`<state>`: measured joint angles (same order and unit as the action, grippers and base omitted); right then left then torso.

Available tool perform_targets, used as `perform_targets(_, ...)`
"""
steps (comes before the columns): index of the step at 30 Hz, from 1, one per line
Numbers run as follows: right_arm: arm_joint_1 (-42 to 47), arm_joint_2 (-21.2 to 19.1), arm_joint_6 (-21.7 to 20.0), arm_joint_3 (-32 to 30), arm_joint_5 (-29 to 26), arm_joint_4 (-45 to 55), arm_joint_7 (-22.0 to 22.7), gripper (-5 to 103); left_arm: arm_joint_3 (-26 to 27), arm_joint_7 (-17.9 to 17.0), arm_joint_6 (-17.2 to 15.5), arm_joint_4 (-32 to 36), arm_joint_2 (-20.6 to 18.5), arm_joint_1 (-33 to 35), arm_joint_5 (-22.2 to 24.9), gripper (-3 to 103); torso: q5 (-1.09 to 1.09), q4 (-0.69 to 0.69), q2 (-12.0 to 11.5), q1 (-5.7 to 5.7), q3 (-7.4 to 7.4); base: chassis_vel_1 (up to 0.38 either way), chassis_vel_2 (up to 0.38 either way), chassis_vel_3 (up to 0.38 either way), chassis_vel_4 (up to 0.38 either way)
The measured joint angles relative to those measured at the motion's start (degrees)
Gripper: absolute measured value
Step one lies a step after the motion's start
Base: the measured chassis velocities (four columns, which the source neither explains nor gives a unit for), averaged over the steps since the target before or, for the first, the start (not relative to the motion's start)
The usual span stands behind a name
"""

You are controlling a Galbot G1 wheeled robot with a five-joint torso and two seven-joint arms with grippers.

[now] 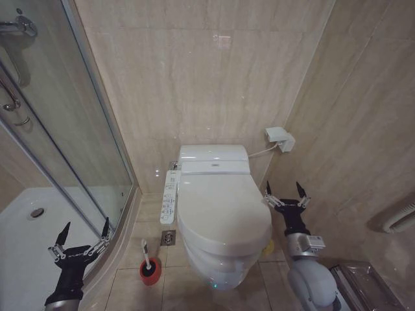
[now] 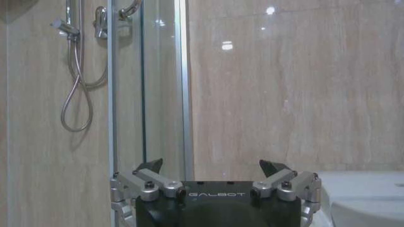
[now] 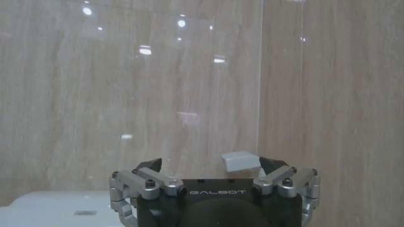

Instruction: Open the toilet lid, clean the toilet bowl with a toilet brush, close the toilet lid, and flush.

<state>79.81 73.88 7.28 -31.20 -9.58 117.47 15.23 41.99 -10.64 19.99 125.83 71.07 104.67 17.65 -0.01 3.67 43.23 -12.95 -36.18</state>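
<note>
beige tiled bathroom corner, glass shower screen [image 1: 71,136] down the left of the frame, white shower tray [image 1: 26,227] lower left. the toilet lid [image 1: 220,204] sits centre frame, down flat and shut: glossy white, long oval, unmarked, covering the toilet bowl [image 1: 217,269], of which just the outer underside is visible below it, so the inside cannot be judged. control panel [image 1: 170,197] runs along the lid's left edge. the toilet brush [image 1: 146,254] stands in its red holder [image 1: 150,272] on the floor, lower centre-left, just beside the bowl. left gripper [image 1: 82,238] hovers lower left near the shower tray edge, fingers spread, empty; right gripper [image 1: 285,192] is right of the lid, close to its edge, fingers spread, empty. judgement: first step, nothing begun. next move calls for getting a finger under the lid's front rim and swinging it up toward the cistern [image 1: 214,159].
</note>
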Motion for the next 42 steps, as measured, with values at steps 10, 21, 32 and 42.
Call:
perform_targets(10,0.5,2.5,-1.1,-0.6,0.9,1.1,-0.5,100,0.0,0.0,0.0,0.0,0.0,0.0,0.0,100,0.00,0.00,0.0,0.00,0.00,0.000,0.000,0.000,0.000)
perform_targets(21,0.6,2.4,-1.6,-1.2,-0.6,2.3,-1.0,100,0.0,0.0,0.0,0.0,0.0,0.0,0.0,100,0.00,0.00,0.0,0.00,0.00,0.000,0.000,0.000,0.000)
perform_targets(32,0.8,2.7,-1.7,-1.2,-0.8,2.4,-1.8,100,0.0,0.0,0.0,0.0,0.0,0.0,0.0,100,0.00,0.00,0.0,0.00,0.00,0.000,0.000,0.000,0.000)
perform_targets(42,0.9,2.8,-1.7,-1.1,-1.0,2.5,-2.0,100,0.0,0.0,0.0,0.0,0.0,0.0,0.0,100,0.00,0.00,0.0,0.00,0.00,0.000,0.000,0.000,0.000)
